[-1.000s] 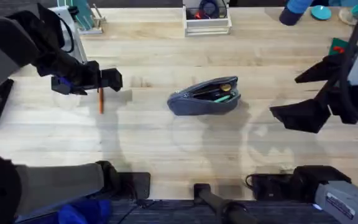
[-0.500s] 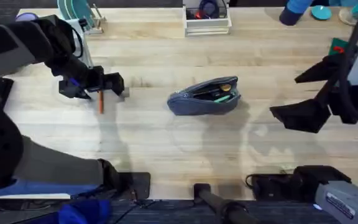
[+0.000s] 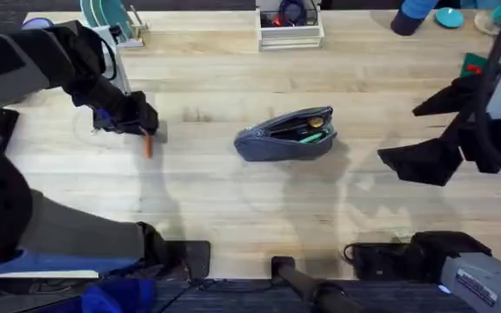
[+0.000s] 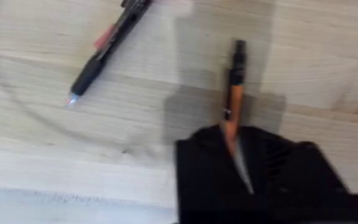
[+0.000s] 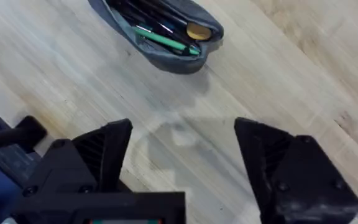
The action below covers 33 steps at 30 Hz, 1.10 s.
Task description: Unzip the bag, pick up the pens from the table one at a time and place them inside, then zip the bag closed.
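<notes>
Lighting, as I read it from my station: bright, even, from overhead. The table point(image 3: 233, 187) shows pale with faint sheen, no hard glare. Soft, doubled shadows fall beneath the left arm and below the bag point(image 3: 287, 136). The left arm reads large and blurred close under the overhead camera. In my left wrist view, motion smear softens the orange pen point(image 4: 232, 102) and the dark pen point(image 4: 107, 45); a grey shadow pools around the orange one. Right wrist view reasonably sharp; near jaws slightly soft.

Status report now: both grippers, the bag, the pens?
Left gripper shut on orange pen. Right gripper open, idle. Bag unzipped, pens inside. Dark pen on table.
</notes>
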Tool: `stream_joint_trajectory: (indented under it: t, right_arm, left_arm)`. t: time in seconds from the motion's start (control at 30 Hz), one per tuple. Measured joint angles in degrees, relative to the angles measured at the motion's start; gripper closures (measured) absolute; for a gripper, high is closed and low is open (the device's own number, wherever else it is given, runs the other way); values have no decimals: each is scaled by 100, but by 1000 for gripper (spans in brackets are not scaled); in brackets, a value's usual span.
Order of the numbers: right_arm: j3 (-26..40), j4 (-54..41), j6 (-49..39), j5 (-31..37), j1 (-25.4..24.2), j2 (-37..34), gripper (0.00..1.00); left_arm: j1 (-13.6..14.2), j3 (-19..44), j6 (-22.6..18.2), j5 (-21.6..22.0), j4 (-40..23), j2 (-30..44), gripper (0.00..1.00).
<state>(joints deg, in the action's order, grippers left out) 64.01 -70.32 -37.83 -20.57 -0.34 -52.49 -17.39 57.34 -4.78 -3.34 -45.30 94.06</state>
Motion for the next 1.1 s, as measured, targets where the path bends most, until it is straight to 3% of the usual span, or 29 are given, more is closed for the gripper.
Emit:
stream_joint_trajectory:
  t: [0.07, 0.57, 0.9, 1.1]
  right_arm:
    - [0, 0, 1, 2, 0, 0, 4]
    - [0, 0, 1, 2, 0, 0, 4]
    - [0, 0, 1, 2, 0, 0, 4]
    - [0, -1, 7, 2, 0, -1, 3]
  left_arm:
    - [22, 6, -21, -28, 22, 4, 948]
    - [20, 32, -14, -32, -53, 11, 956]
    - [44, 646, -197, -292, -883, 166, 957]
    - [394, 1249, -339, -443, -1346, -78, 958]
